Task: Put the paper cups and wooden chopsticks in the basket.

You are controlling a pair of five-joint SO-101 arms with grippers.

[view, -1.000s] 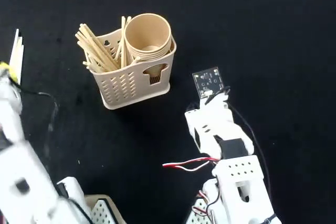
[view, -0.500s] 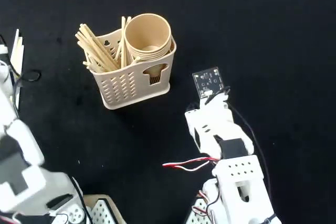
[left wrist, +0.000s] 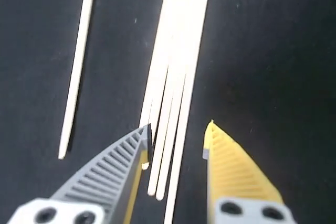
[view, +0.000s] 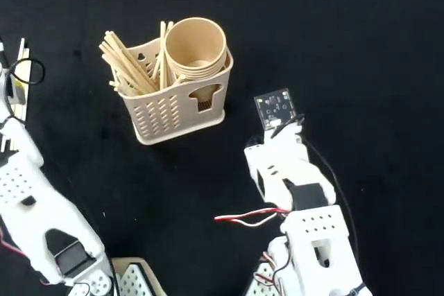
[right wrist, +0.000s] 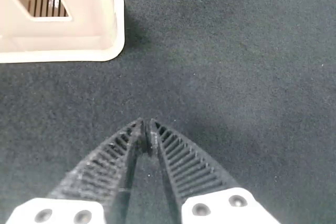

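Beneath left gripper point(left wrist: 179, 126), chopsticks point(left wrist: 178, 51) parallel to it

The left arm point(view: 31, 220) sits at 8 o'clock in the high view, and its white links stretch up toward 10 o'clock. The left gripper point(left wrist: 178, 127) points downward, with its grey finger point(left wrist: 113, 171) and yellow finger point(left wrist: 231, 171) spread well apart. The right arm point(view: 302, 199) stands at 5 o'clock, folded and aimed toward 11 o'clock. The right gripper point(right wrist: 147, 124) also points downward, its two black fingers point(right wrist: 105, 166) pressed together at the tips with nothing between them.
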